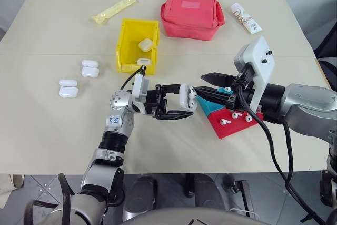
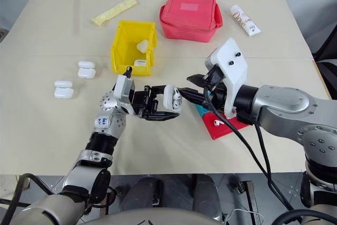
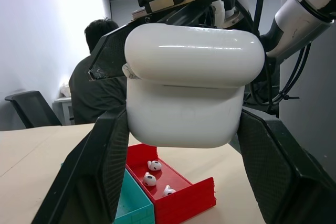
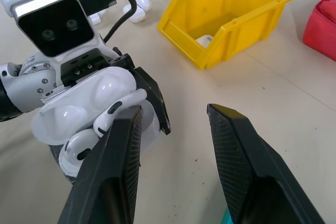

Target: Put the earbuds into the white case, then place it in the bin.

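i had the left pincer (image 1: 176, 104) clamped on the white case (image 1: 187, 97), holding it above the surface (image 1: 52, 130) in front of the robot with its lid flipped open. in the right wrist view an earbud (image 4: 118, 113) sat in the open case with its stem showing. the right pincer (image 1: 213, 87) hovered just beside the case with its fingers apart and nothing between them. the yellow bin (image 1: 138, 46) stood further back on the surface, well apart from both pincers, with two white cases already inside. just under the right arm sat a red tray (image 1: 234, 122) with three loose earbuds (image 1: 235, 115) in it, touching a teal tray (image 1: 213, 108). two more white cases (image 1: 79, 80) lay open at the robot's left.
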### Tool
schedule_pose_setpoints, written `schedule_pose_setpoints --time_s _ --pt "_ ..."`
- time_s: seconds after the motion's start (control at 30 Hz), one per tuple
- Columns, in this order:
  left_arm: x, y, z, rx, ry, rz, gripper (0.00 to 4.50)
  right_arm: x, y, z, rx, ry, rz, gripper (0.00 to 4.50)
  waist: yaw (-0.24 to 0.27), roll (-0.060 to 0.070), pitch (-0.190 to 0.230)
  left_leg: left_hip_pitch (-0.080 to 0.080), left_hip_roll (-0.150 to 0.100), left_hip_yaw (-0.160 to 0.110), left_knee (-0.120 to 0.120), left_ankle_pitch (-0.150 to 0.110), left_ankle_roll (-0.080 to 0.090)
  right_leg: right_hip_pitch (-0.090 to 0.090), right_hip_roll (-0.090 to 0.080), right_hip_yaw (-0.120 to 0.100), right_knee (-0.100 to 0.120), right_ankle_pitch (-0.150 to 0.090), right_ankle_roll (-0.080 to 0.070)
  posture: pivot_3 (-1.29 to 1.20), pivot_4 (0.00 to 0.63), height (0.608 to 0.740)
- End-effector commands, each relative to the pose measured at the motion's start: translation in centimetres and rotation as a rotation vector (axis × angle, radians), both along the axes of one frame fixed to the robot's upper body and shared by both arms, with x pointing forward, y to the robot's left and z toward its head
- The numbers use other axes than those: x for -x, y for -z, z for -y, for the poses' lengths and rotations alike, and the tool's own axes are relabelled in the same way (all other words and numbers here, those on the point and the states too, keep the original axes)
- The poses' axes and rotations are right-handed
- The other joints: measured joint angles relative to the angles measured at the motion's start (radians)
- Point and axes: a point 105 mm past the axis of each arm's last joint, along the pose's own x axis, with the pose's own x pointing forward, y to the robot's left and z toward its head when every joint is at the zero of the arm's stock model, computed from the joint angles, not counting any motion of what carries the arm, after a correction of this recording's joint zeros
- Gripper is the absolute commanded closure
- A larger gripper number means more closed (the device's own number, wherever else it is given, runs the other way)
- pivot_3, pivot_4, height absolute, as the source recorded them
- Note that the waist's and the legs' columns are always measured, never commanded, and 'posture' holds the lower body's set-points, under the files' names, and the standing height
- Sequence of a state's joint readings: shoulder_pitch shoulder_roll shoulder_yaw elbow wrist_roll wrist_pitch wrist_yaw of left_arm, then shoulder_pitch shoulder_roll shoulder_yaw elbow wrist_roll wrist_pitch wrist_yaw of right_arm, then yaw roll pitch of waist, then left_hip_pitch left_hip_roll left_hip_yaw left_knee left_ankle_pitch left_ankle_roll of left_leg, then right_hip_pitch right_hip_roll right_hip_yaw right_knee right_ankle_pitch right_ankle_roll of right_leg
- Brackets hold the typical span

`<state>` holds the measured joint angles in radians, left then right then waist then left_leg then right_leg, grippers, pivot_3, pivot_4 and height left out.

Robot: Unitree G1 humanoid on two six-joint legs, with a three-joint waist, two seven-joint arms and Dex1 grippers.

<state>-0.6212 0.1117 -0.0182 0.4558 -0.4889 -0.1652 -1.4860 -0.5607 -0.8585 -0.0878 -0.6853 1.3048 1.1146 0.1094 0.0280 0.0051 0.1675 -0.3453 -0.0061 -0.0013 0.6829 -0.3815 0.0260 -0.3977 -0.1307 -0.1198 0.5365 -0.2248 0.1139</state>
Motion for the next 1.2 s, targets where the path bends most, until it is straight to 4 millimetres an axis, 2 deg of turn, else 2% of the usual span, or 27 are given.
schedule_pose_setpoints --time_s 0.03,0.33,0.6,1.0,1.2 --pt "-0.2 -0.7 0.2 0.017 0.002 0.029 1.74 0.3 -1.4 0.6 0.006 0.017 0.064 2.46 0.001 0.000 0.000 0.000 0.000 0.000 0.000 0.000 0.000 0.000 0.000 0.000 0.000 0.000 0.000 0.00 0.150 0.740" --pt "-0.3 -0.6 0.2 0.020 0.000 0.031 1.74 1.2 -1.8 0.9 0.025 0.016 0.057 2.46 0.000 0.000 0.000 0.000 0.000 0.000 0.000 0.000 0.000 0.000 -0.001 0.000 0.000 0.000 0.000 0.00 0.150 0.740" --pt "-0.3 -0.7 0.4 0.024 0.004 0.032 1.74 1.7 -1.6 0.2 -0.022 0.019 0.028 2.46 0.001 0.000 0.000 0.000 0.000 0.000 0.000 0.000 0.000 0.000 -0.001 0.000 -0.001 0.000 0.000 0.00 0.150 0.740" --pt "-0.4 -0.7 0.5 0.024 0.006 0.035 1.74 1.1 -0.6 0.0 -0.021 0.038 0.000 2.46 0.002 0.000 0.000 0.000 0.000 0.000 0.000 0.000 0.000 0.000 0.000 0.000 -0.001 0.000 0.000 0.00 0.150 0.740" --pt "-0.4 -0.7 0.3 0.024 -0.001 0.034 1.74 1.7 -0.9 0.0 -0.005 0.020 0.005 2.46 0.001 0.000 0.000 0.000 0.000 0.000 0.000 0.000 0.000 0.000 -0.001 0.000 0.000 0.000 0.000 0.00 0.150 0.740"
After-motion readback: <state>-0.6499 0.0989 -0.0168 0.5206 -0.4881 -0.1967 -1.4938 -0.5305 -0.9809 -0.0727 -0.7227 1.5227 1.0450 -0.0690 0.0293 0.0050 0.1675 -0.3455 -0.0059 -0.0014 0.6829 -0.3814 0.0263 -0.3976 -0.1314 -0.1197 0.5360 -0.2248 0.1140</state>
